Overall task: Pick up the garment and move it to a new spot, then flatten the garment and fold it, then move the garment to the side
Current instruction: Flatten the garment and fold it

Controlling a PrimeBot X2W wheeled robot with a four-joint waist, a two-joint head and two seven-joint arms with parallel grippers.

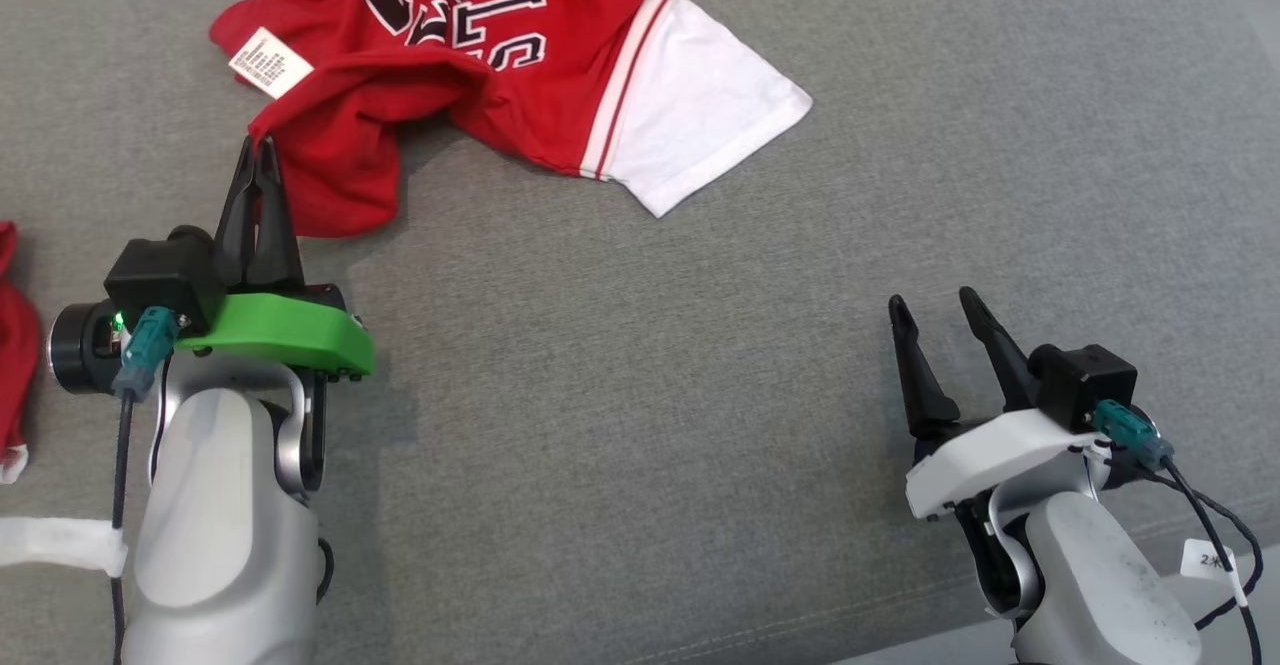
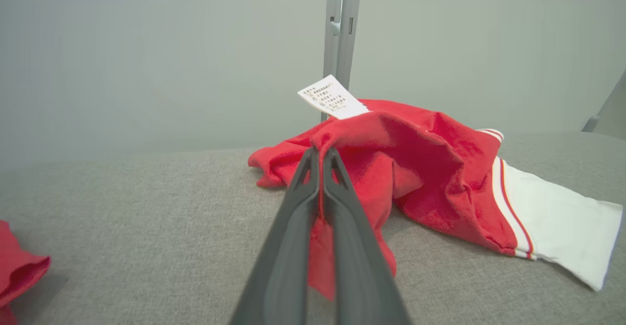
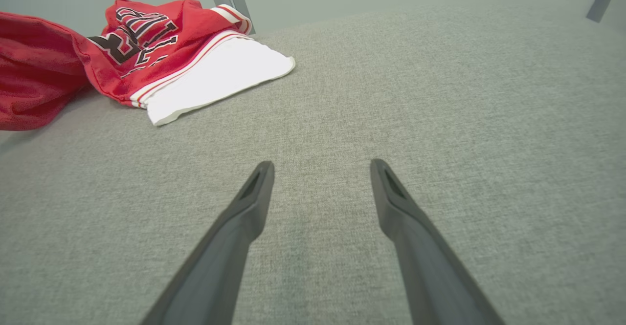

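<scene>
The garment (image 1: 500,55) is a crumpled red jersey with black lettering and a white sleeve, lying at the top of the grey table. My left gripper (image 1: 258,150) is shut on the garment's near red edge; in the left wrist view the cloth (image 2: 425,168) is pinched between the closed fingers (image 2: 320,156), with a white care label (image 2: 330,97) above. My right gripper (image 1: 935,305) stands open over bare table at the lower right, apart from the garment (image 3: 146,46), which lies to its far left in the right wrist view.
Another piece of red cloth (image 1: 15,345) lies at the table's left edge, also in the left wrist view (image 2: 19,266). A grey post (image 2: 341,32) stands behind the table (image 1: 700,345). White tape (image 1: 60,543) wraps the left arm's cable.
</scene>
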